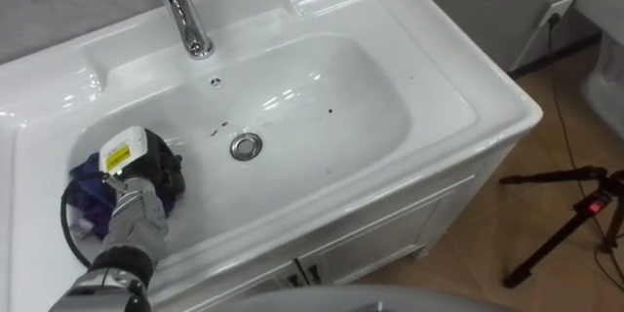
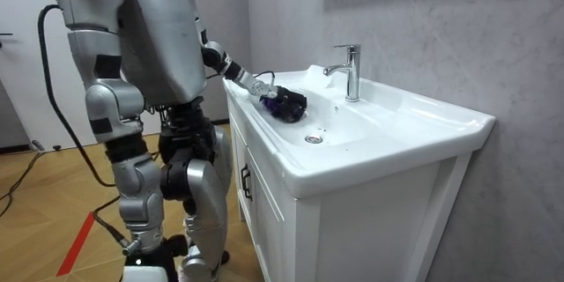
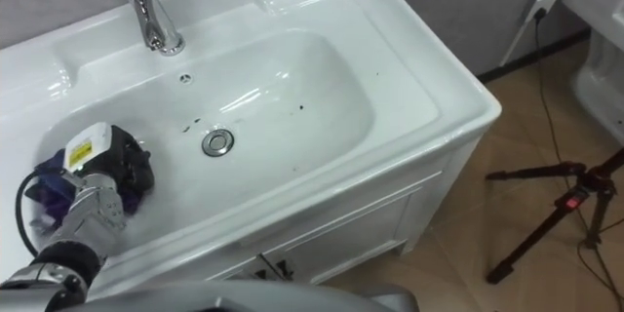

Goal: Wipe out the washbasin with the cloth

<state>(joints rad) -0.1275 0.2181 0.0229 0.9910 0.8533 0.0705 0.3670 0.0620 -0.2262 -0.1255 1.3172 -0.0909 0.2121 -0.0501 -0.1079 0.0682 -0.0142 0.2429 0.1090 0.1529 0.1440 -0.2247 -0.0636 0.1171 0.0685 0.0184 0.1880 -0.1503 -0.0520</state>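
The white basin (image 1: 322,68) lies below me with a chrome tap (image 1: 185,15) at its back and a drain (image 1: 246,145) in the middle. A few dark specks (image 1: 216,130) dot the bowl near the drain. My left hand (image 1: 148,161) is down in the left end of the bowl, fingers curled on a purple cloth (image 1: 90,177) bunched under it. In the room view the hand and cloth (image 2: 286,104) rest in the basin's far end. My right hand (image 2: 124,145) hangs by my hip there. I stand upright at the cabinet's front.
The basin tops a white cabinet (image 1: 390,234) with doors. A black tripod (image 1: 575,205) stands on the wooden floor to the right, with a cable (image 1: 556,68) running from a wall socket. A grey wall is behind the tap.
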